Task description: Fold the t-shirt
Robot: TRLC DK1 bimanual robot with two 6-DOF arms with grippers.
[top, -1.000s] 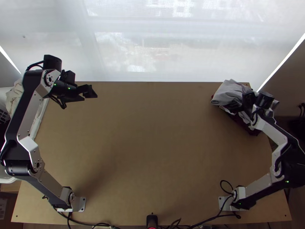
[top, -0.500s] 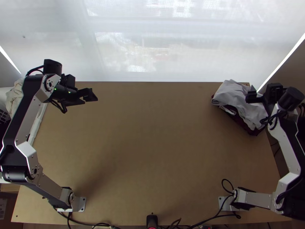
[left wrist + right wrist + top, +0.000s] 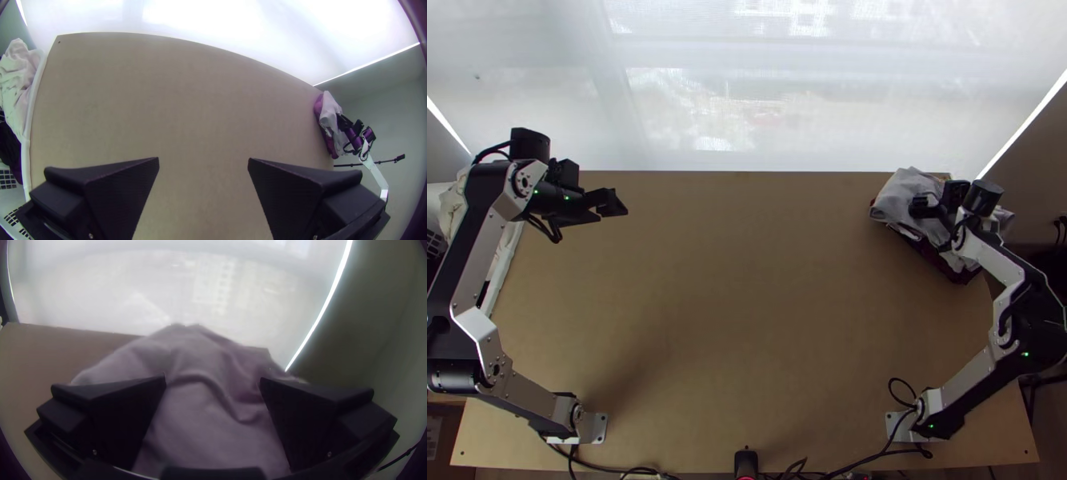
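Light grey cloth lies bunched on top of a pile at the table's far right corner, a dark red piece beneath it. Right over this cloth is my right gripper; in the right wrist view the right gripper is open, with the wrinkled cloth between and beyond its fingers. Whether they touch it I cannot tell. My left gripper is over the table's far left part, and in the left wrist view the left gripper stands open with bare table between its fingers.
The wooden table stretches between the arms. Beyond the table's left edge, a white basket holds pale and dark cloths. A translucent screen rises behind the far edge. Cables run along the near edge.
The right gripper first drew back to the right off the grey cloth, then came back leftward over it. The left arm has shifted slightly left and toward the near side.
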